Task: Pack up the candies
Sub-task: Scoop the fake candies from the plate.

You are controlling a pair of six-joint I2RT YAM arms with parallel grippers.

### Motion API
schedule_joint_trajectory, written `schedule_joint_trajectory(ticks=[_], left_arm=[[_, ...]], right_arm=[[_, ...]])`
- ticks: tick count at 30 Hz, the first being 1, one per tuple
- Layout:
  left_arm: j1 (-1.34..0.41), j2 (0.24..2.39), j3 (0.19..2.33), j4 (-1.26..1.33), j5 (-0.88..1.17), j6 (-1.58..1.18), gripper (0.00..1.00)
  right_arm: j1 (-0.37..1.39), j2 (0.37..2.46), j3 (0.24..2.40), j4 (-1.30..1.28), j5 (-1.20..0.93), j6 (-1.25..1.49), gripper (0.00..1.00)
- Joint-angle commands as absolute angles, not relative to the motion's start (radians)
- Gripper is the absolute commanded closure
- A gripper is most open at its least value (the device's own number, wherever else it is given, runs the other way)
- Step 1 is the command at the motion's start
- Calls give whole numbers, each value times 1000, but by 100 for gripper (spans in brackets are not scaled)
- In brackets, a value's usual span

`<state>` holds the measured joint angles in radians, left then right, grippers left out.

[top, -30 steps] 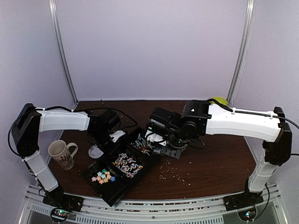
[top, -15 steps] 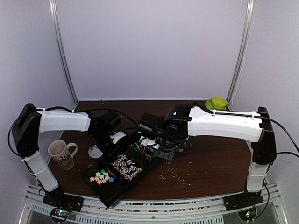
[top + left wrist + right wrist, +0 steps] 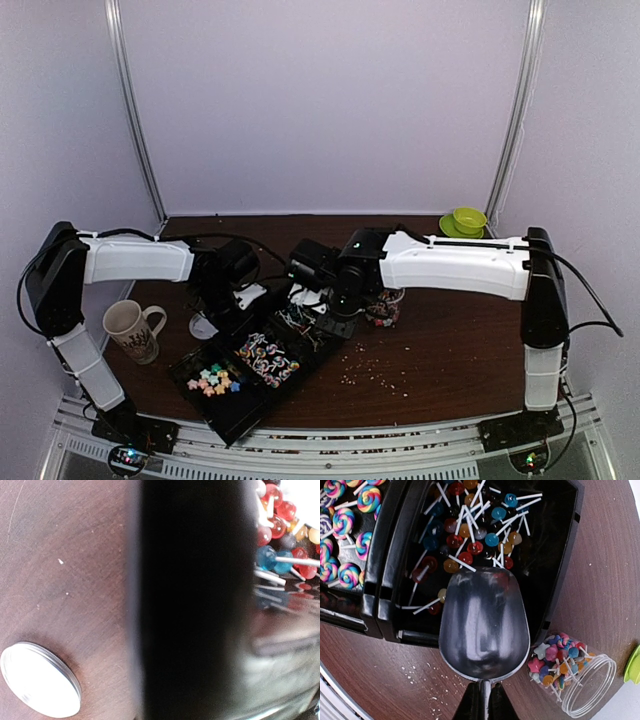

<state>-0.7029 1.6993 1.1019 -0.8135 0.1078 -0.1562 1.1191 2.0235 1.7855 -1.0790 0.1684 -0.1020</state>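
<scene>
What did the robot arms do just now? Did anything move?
The right arm moved a little left and down, carrying its pincer and the metal scoop it grips over the lollipops in the tray. That uncovered the candy jar and the green bowl. Nothing was picked up or let go. The left arm, mug and lid stayed put.

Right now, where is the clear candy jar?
In the right wrist view the clear jar sits at lower right on the table, just right of the metal scoop and beside the black tray.
</scene>
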Motion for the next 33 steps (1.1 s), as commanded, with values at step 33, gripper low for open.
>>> schedule_joint_trajectory(ticks=[33], left_arm=[[-699,1611,1145,-707,242,-154,100]], right_arm=[[1082,1919,1079,129,49,49,100]])
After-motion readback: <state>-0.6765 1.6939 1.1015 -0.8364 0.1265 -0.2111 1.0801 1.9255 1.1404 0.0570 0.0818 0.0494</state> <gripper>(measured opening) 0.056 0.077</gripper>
